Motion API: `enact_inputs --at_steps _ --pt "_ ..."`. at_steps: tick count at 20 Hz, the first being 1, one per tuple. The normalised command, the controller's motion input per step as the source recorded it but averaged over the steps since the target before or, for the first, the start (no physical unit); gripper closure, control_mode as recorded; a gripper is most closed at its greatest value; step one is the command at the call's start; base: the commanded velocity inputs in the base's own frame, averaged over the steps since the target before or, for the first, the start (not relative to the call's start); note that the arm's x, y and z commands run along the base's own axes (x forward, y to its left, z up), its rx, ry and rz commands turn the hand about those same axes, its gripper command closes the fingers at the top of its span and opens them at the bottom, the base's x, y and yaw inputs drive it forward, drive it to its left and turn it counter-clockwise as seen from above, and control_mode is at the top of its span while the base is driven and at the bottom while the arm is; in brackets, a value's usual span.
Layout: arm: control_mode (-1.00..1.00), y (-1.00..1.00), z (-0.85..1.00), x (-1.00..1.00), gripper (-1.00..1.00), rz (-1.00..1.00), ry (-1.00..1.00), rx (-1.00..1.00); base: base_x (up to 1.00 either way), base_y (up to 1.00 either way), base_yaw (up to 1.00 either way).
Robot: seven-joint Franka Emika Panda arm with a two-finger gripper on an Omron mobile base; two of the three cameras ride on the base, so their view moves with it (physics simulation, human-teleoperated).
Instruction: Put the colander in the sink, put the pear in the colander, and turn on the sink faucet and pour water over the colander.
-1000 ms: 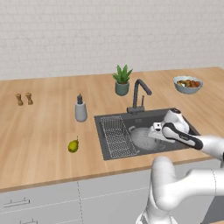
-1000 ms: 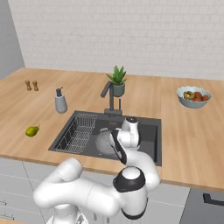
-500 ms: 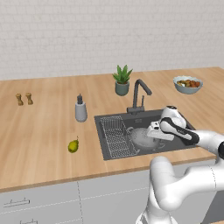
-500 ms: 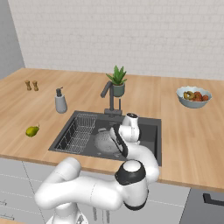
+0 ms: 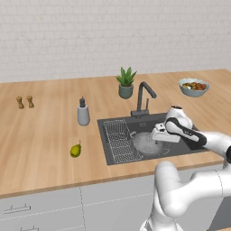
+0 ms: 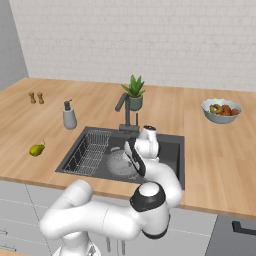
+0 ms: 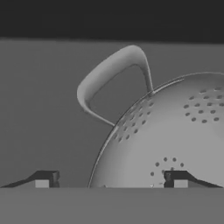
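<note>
Now, with the colander point(image 5: 146, 143) resting in the sink point(image 5: 180, 121), my gripper point(image 7: 109, 180) hangs released above it, so next I must reach left for the pear point(image 5: 75, 150) on the counter.

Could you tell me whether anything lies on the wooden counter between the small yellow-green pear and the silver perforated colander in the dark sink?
Nothing visible does: between the small yellow-green pear and the silver perforated colander lie bare counter and the sink's wire grid rack.
</note>
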Motion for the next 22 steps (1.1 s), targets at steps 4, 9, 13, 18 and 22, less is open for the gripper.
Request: enact_inputs --at_steps 4,9,13,18,22 --pt "-1.0 -0.36 0.6 0.0 -1.0 0.01 0.0 0.0 0.0 0.0 0.0" --pt "-1.0 -0.55 0.85 -0.06 -1.0 0.01 -0.02 0.05 0.0 0.0 0.0" --pt "-1.0 -0.5 0.94 -0.41 -1.0 0.0 -0.11 0.05 0.0 0.0 0.0" --pt "-1.0 -0.1 1.0 -0.91 -1.0 -0.02 -0.21 0.04 0.0 0.0 0.0" --pt "-1.0 0.09 0.98 -1.0 -1.0 -0.17 -0.2 0.0 0.0 0.0 0.0"
